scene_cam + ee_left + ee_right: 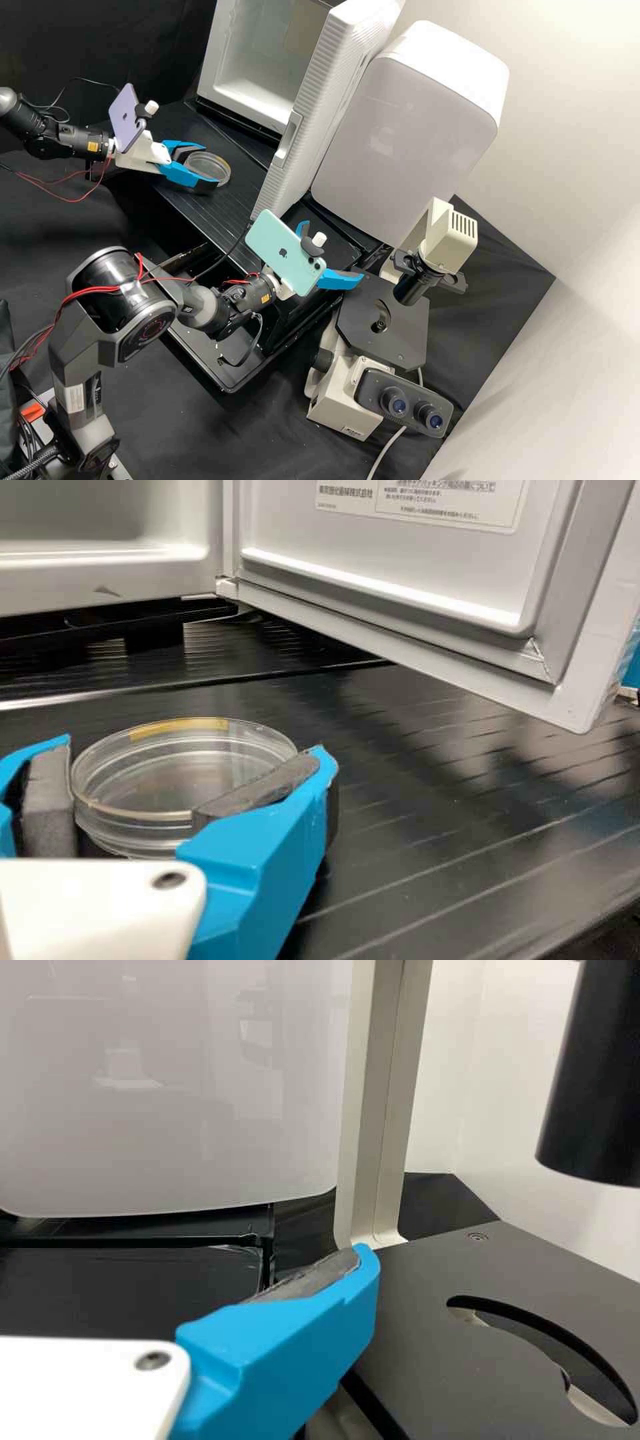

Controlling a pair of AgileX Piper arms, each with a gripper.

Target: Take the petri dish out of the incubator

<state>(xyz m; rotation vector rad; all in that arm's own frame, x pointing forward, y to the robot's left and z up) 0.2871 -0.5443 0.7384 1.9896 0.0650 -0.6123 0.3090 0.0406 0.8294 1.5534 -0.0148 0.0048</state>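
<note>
Outside the incubator [267, 60], empty petri dish [185, 765] in grip of left pincer [209, 167].

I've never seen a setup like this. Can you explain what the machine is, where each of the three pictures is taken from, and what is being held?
These are two robot arms at a black bench. The wide picture comes from a fixed camera looking down on the bench. The other two come from cameras on the arms' wrists, with that arm's own blue fingers at the bottom.

The left gripper sits in front of the white incubator, whose door stands open. Its fingers grip a clear petri dish from both sides. The dish rests on the black ribbed tray, outside the chamber.

The right gripper holds nothing that I can see. It hangs by the black stage of the microscope.
</note>
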